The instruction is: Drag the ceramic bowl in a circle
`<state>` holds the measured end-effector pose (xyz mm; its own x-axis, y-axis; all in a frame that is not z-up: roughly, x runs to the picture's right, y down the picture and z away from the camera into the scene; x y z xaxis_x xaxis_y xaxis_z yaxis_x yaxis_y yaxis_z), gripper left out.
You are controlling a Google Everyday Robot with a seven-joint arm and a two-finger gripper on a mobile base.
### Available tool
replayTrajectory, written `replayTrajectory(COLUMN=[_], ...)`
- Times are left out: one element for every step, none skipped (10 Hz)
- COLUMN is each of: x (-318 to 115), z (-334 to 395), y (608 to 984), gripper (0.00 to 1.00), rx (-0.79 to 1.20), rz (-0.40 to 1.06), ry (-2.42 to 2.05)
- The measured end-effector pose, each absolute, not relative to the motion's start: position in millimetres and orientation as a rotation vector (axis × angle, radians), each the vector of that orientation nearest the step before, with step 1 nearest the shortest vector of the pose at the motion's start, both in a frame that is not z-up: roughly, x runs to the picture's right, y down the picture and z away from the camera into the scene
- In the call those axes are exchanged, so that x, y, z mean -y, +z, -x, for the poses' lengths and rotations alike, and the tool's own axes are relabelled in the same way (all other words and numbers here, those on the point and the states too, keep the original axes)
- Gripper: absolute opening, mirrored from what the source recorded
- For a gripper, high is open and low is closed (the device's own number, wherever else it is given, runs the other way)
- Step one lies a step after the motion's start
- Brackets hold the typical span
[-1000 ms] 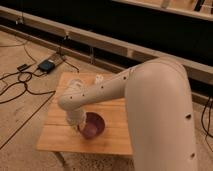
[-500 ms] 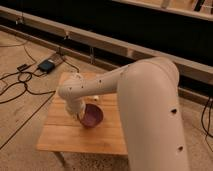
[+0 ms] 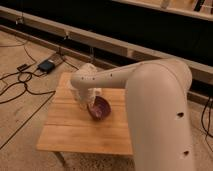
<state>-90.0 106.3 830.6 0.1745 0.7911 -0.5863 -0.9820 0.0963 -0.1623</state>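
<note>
- Ceramic bowl (image 3: 100,108) was my target; closest to camera, the bulky white arm (image 3: 157,115) covered the right end of the wooden table (image 3: 75,135).
- Bowl sat near the table's middle, bare planks on its near and left sides, its opening seemingly tipped toward me.
- Gripper (image 3: 87,100) sat at the bowl's left rim, clamped shut on it.
- I judged it mid-drag: the move wanted a low wrist, a slow tight arc and even pressure so the glossy bowl wouldn't slip or tip, well off the table edges.
- Beyond: cables (image 3: 20,80) and a dark box (image 3: 46,65) on the floor, then a black wall (image 3: 125,25).
</note>
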Motion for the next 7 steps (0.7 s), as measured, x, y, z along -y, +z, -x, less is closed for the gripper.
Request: replayTrajectory(x=[-104,-104,-105,-108,-112,-122,-133], z=[75,58,39,25,15,-1,-8], y=[834,836,836,836,835,831,827], gripper=[0.0,0.0,0.0,0.0,0.0,0.0,0.0], rx=[-0.408,-0.423,-0.442,-0.457,-0.471,-0.499,-0.514], rz=[0.582,0.572,0.562,0.557,0.554,0.55,0.554], ry=[1.401,1.435,1.473,1.501,1.516,1.535,1.542])
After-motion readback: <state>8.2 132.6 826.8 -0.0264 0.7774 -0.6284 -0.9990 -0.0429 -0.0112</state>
